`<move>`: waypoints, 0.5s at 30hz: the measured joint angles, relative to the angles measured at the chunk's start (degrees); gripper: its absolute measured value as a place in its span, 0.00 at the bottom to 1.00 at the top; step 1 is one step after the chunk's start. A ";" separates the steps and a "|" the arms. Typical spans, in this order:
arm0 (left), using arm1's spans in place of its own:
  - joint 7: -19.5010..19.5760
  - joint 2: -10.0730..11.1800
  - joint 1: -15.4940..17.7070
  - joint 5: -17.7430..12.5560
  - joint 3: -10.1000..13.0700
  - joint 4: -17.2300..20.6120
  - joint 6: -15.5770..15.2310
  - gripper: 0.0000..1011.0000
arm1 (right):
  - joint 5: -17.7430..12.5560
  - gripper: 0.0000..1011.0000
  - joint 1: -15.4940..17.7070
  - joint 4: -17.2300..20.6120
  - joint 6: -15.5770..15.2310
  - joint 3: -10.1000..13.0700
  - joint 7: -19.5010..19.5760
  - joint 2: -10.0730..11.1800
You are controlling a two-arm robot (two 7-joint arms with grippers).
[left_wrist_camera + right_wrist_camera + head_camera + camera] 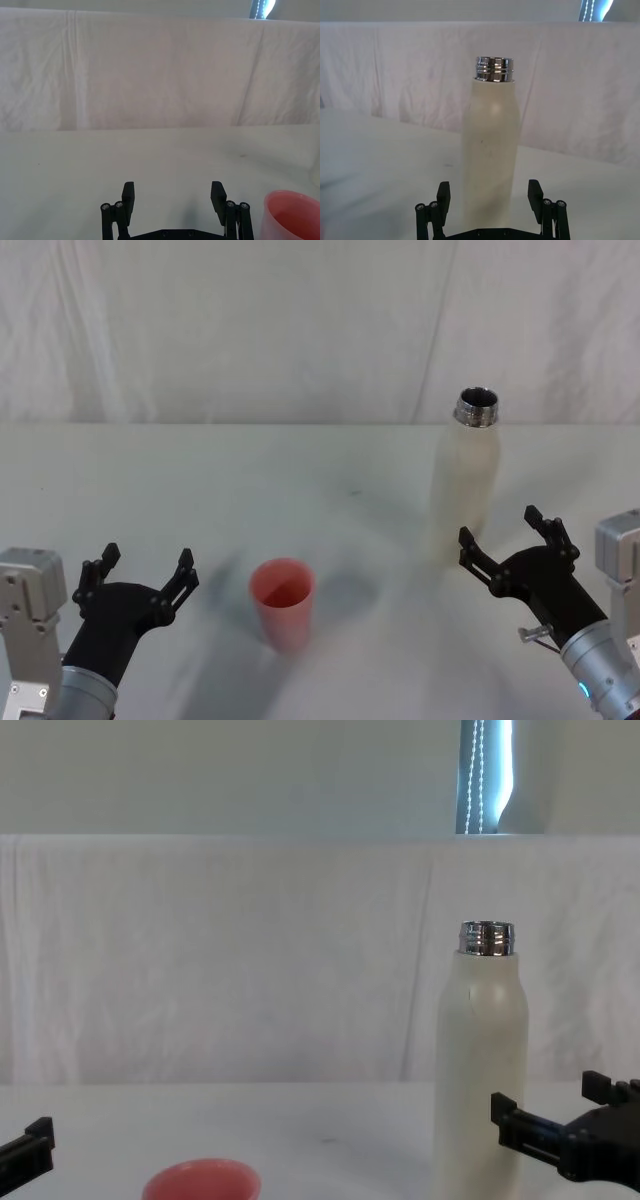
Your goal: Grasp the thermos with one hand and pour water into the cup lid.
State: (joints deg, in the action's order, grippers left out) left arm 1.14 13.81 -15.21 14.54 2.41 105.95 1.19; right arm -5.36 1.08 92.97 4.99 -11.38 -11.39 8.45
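table: white cloth-covered surface (200, 480), bare across the middle and far side; a white draped backdrop (250, 330) closes off the far edge.
open room: wide clear stretch of table between the 2 arms, and bare cloth on the left of the cup lid and behind it; in the head view the near edge of the table is out of frame.
thermos: cream-white bottle (464, 490) standing upright on the right half of the table, chrome threaded neck uncapped and open at the top; also upright in the chest view (481, 1070) and in the right wrist view (491, 150).
cup lid: salmon-pink cup (282, 602) upright, mouth up, near the middle front of the table, well apart from the thermos and nearer the robot; its rim shows low in the chest view (201, 1182) and at the edge of the left wrist view (292, 216).
right gripper: black 2-jaw gripper (505, 540) just on the near side of the thermos's lower body, aimed at it; in the right wrist view (491, 196) the bottle stands centred beyond the gap.
right fingers: spread wide, wider than the bottle; they hold nothing, and i cannot tell any contact with the thermos.
left gripper: (142, 572) low at the front left, beside the cup lid on its left and apart from it; seen also in the left wrist view (173, 196).
left fingers: spread wide, nothing between them, touching nothing.
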 joint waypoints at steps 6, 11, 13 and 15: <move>0.00 0.00 0.00 0.00 0.00 0.00 0.00 0.99 | -2.33 0.99 -1.39 -1.30 -0.39 0.15 -1.36 0.15; 0.00 0.00 0.00 0.00 0.00 0.00 0.00 0.99 | -3.50 0.99 -2.24 -2.26 -0.53 -0.06 -2.04 0.37; 0.00 0.00 0.00 0.00 0.00 0.00 0.00 0.99 | -3.89 0.99 -2.80 -2.93 -0.53 -0.25 -2.28 0.50; 0.00 0.00 0.00 0.00 0.00 0.00 0.00 0.99 | -4.09 0.99 -3.40 -3.66 -0.46 -0.47 -2.42 0.60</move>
State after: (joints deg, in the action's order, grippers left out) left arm 1.14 13.80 -15.21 14.54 2.41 105.95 1.19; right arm -9.46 -2.32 89.31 4.52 -11.85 -13.81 9.04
